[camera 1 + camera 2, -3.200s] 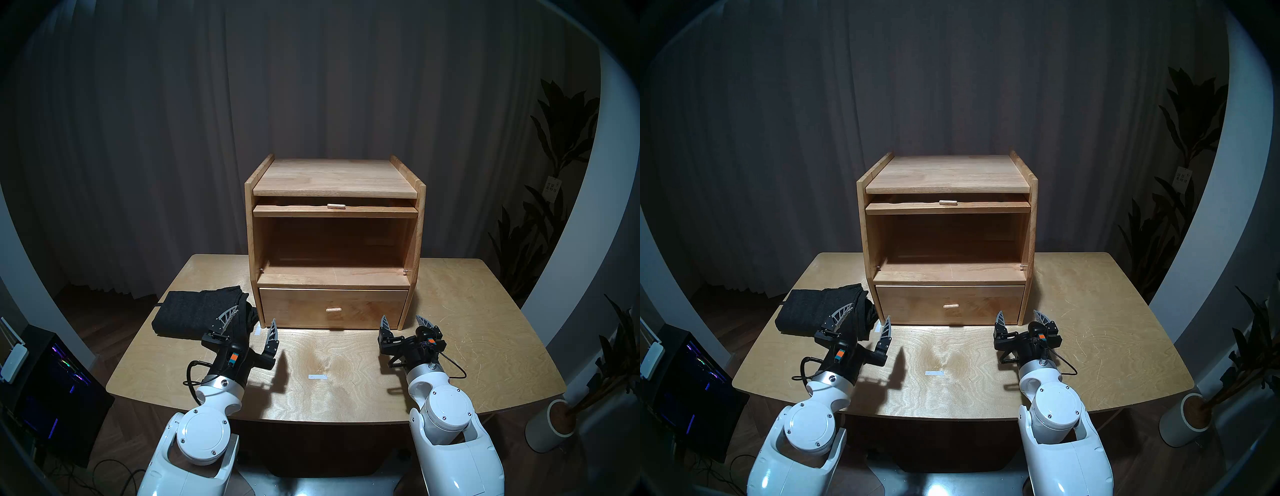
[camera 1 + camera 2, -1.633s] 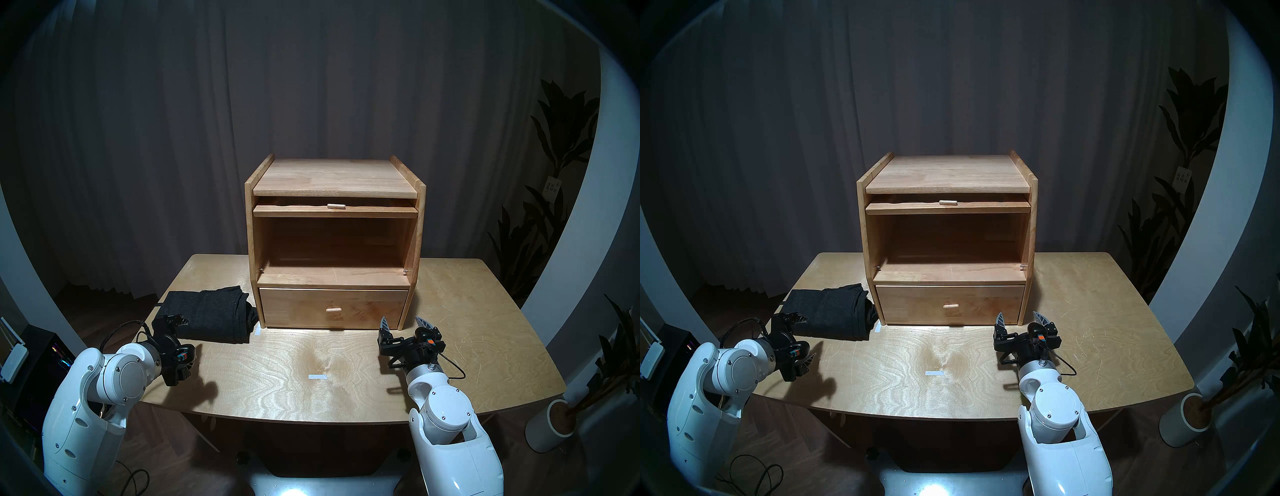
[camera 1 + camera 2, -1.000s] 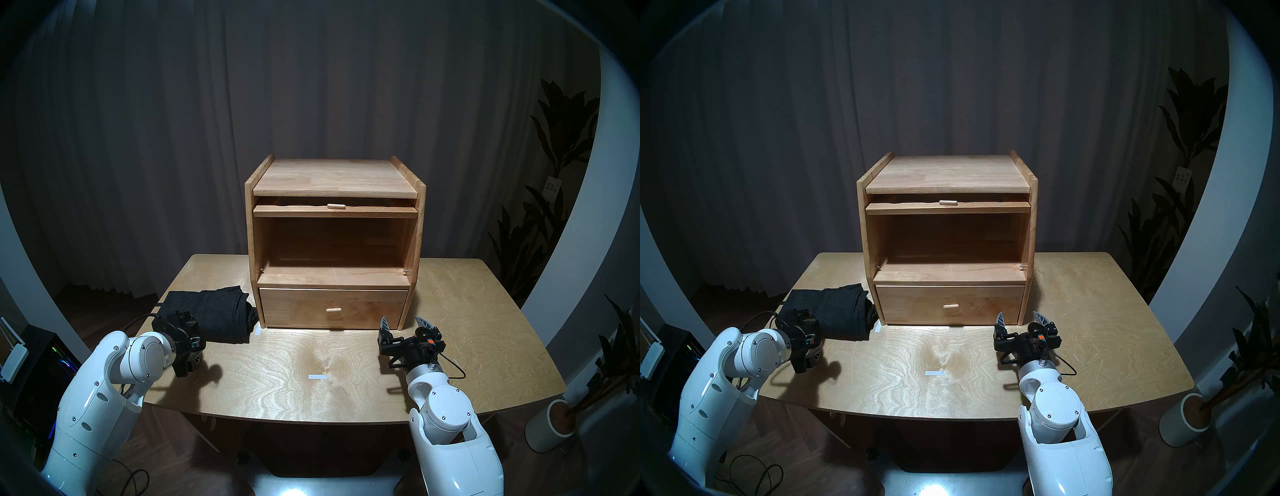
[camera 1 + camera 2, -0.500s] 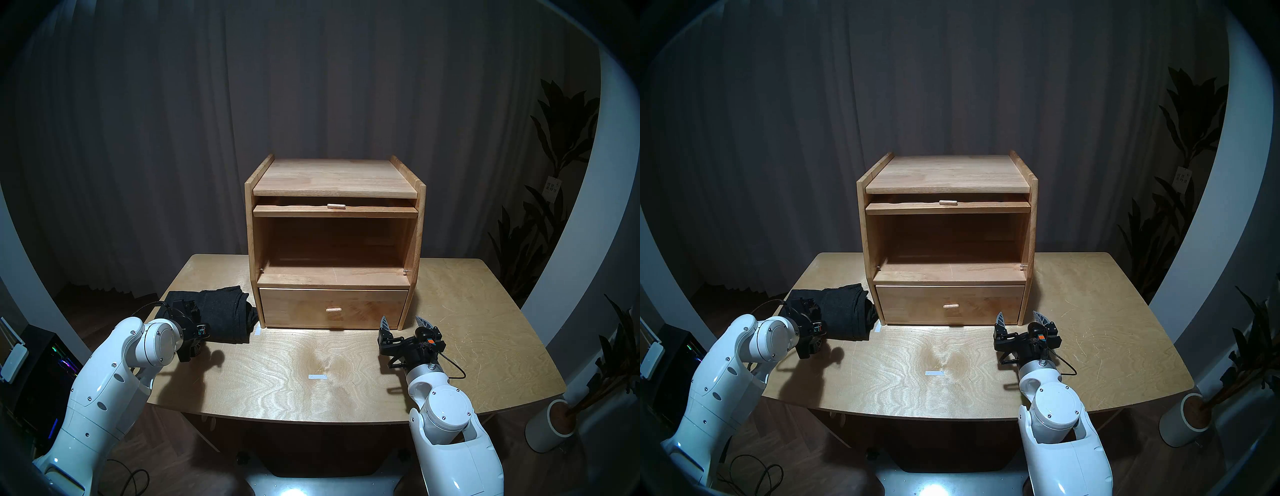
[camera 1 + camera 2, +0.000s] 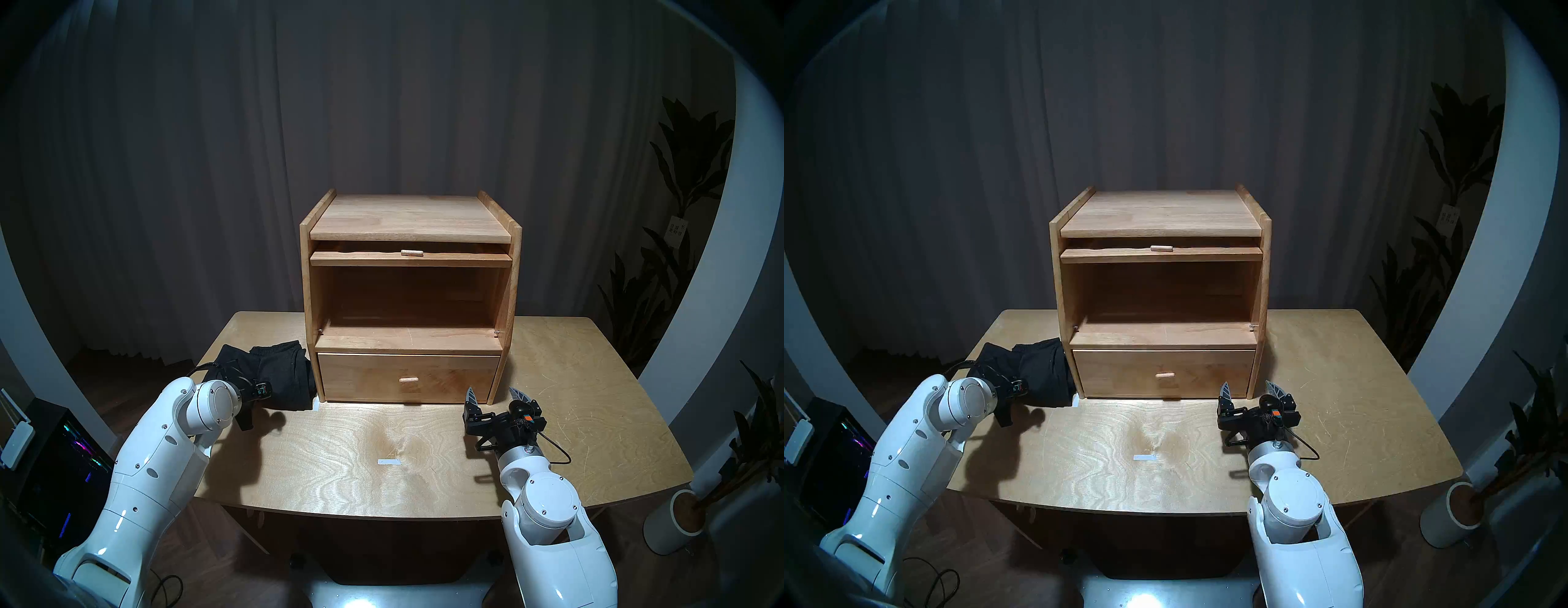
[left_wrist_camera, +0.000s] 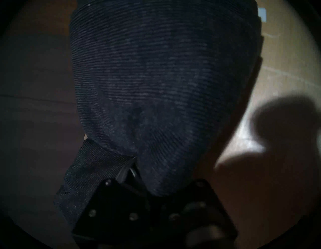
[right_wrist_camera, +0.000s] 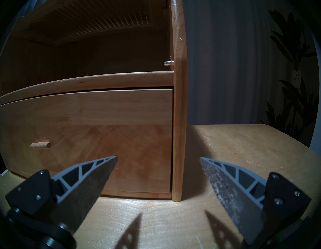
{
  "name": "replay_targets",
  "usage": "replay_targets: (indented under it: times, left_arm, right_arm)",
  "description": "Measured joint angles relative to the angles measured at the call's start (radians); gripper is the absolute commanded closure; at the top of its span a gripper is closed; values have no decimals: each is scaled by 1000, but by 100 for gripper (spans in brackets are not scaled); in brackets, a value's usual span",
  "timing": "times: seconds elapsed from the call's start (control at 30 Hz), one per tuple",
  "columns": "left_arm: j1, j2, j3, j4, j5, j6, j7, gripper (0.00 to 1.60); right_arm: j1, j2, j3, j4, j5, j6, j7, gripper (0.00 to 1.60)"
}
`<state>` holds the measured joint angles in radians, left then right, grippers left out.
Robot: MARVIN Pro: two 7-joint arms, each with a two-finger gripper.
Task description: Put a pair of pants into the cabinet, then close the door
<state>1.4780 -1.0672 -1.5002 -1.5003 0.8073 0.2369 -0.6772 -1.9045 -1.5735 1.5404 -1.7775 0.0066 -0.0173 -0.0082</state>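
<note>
Done: left end effector [image 6: 132, 167] clamped on pants [image 5: 275, 373], bunched on desk [image 5: 424, 450].
Left: stow in cabinet [image 5: 407, 220], close door [image 5: 409, 258].
Right end effector [image 7: 158, 167]: spread wide, empty.

Left arm reaching from the lower left of the head view toward centre left, wrist bent, left gripper's fingers hidden behind its own dark body, closed on dark cloth in the wrist view. Right arm rising from the lower right, right gripper [image 5: 495, 394] pointing up the frame, fingers [image 7: 97, 171] spread wide, holding nothing.
</note>
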Motion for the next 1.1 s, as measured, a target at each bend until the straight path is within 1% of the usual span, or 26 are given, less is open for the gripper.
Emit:
replay_targets:
  times: [0.2, 0.23, 0.3, 0.47, 0.67, 0.83, 0.97, 1.1]
  left_arm:
    - [56, -49, -82, -61, -137, 14, -10, 160]
    - [81, -73, -121, -90, -205, 25, -20, 160]
    - [99, -92, -152, -111, -256, 33, -24, 160]
    - [135, -134, -230, -163, -370, 38, -25, 160]
    - [157, -179, -333, -232, -495, 17, -18, 160]
    - [170, -210, -391, -283, -589, -1, -32, 160]
    - [192, -244, -419, -327, -681, -13, -74, 160]
    - [225, -288, -432, -374, -784, -17, -130, 160]
  right_arm:
    - [0, 0, 0, -1, 0, 0, 0, 0]
    - [0, 0, 0, 0, 0, 0, 0, 0]
    - [0, 0, 0, 0, 0, 0, 0, 0]
    - [0, 0, 0, 1, 0, 0, 0, 0]
    - [1, 0, 0, 4, 0, 0, 1, 0]
    - [2, 0, 0, 7, 0, 0, 1, 0]
    - [2, 0, 1, 10, 0, 0, 1, 0]
    - [3, 0, 1, 12, 0, 0, 1, 0]
